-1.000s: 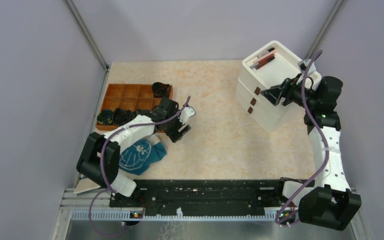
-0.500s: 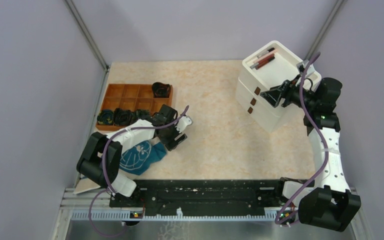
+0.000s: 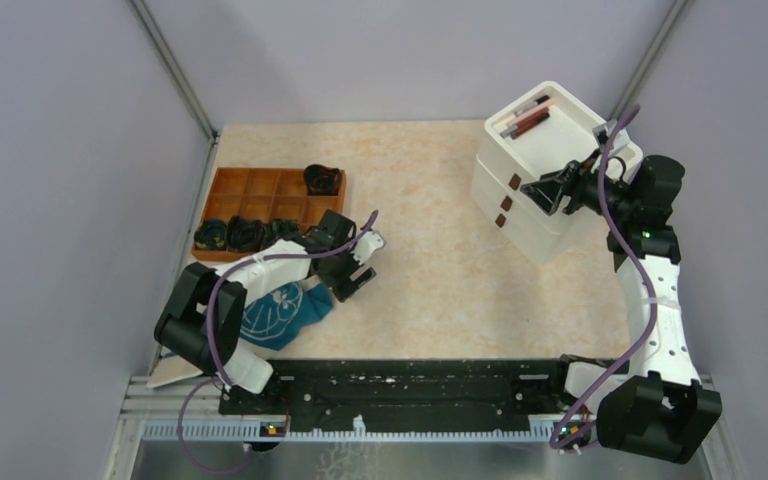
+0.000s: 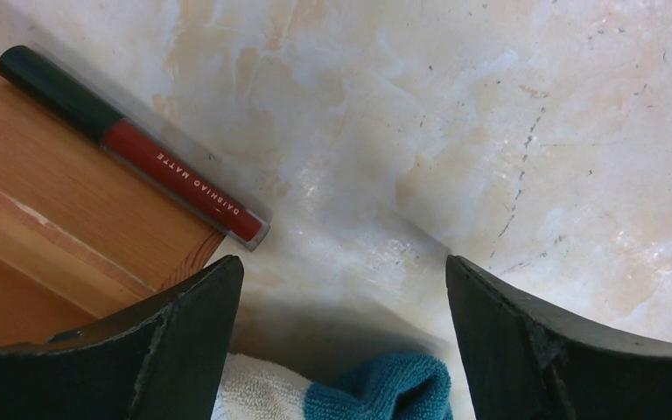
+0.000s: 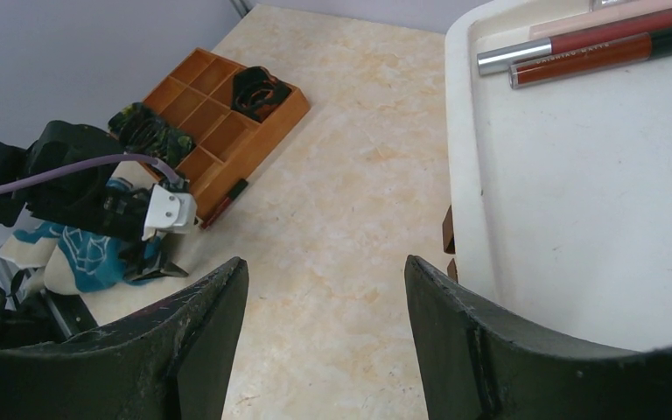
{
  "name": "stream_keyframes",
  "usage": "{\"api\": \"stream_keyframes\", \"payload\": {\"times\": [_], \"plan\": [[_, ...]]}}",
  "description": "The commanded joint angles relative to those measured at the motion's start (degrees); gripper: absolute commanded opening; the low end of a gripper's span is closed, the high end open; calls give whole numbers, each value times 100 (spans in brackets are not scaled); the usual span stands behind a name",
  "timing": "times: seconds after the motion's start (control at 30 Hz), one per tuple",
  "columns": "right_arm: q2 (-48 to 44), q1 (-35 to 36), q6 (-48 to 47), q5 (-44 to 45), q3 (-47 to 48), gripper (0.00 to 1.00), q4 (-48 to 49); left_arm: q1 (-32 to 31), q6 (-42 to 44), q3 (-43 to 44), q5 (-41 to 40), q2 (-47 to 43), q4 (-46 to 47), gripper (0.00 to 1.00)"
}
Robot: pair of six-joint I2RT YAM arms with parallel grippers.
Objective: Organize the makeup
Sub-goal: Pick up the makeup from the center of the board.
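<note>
At the left edge of the table (image 3: pixel 430 290) sits a wooden tray (image 3: pixel 252 190) split into compartments, with dark bunched things (image 3: pixel 245 233) in several of them (too small to make out). Just off the tray's near right corner the left gripper (image 4: pixel 341 271) hangs low over the tabletop. Its fingers are well apart with nothing between them, and mostly bare table shows in the gap. A dark red tube (image 4: pixel 171 171) with a black cap lies flat along the tray's outer wall, a little ahead of the left finger. A teal cloth (image 3: pixel 282 312) lies crumpled near the table's near left corner, right beside that gripper. Over toward the far right corner stands a white drawer unit (image 3: pixel 532 235). In its open top lie a few slim tubes (image 5: pixel 595 44) — dark red, one with a silver cap — side by side against the far rim. The right gripper (image 5: pixel 324 262) hovers at the unit's near edge, fingers spread and empty.
</note>
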Motion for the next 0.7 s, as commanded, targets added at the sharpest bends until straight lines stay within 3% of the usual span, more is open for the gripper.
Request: {"api": "stream_keyframes", "payload": {"times": [0.0,0.67], "plan": [[-160,-4,-168,-75,-4,66,170,12,-56,18,37,135,286,92],[-149,-8,-232,-67,-2,66,122,104,-146,429,-128,698,552,89]]}}
